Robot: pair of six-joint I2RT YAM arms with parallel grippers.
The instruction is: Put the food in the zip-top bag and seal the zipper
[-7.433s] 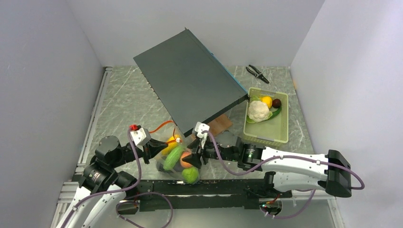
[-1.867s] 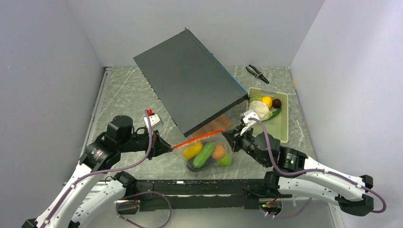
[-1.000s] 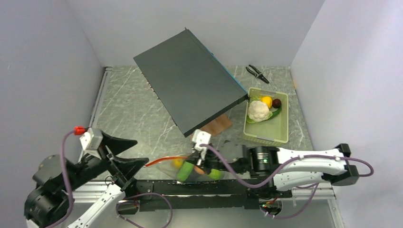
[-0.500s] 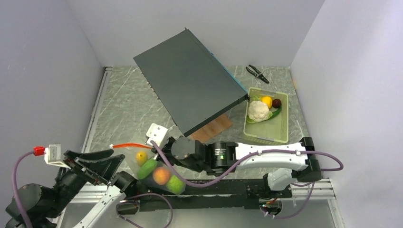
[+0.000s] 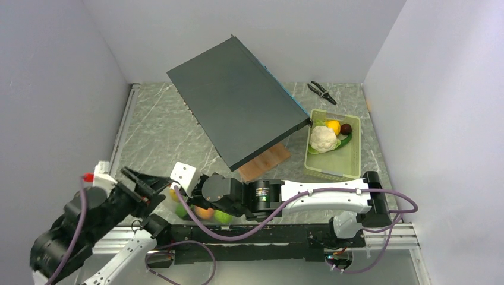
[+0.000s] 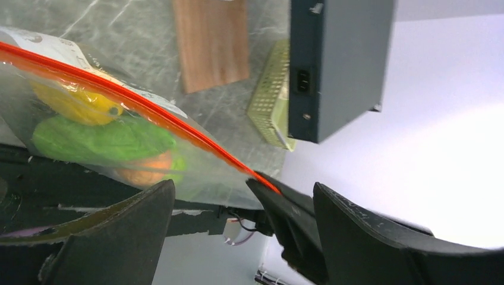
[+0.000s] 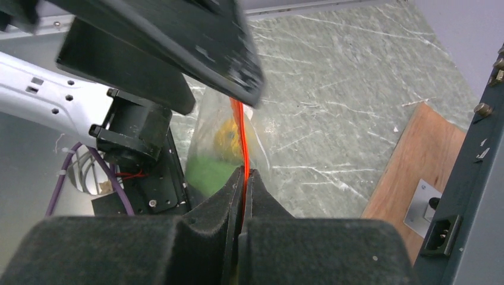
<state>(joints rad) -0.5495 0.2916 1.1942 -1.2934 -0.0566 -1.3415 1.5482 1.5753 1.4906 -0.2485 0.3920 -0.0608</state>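
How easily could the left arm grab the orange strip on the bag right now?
Probably easily. The left end effector is open, and the zipper runs just ahead of its gap with nothing between. The right end effector pinches one end.

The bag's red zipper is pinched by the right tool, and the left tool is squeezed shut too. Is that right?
Not quite. The left tool is open, its fingers spread wide apart, as the left wrist view shows. The right tool does pinch the red zipper.
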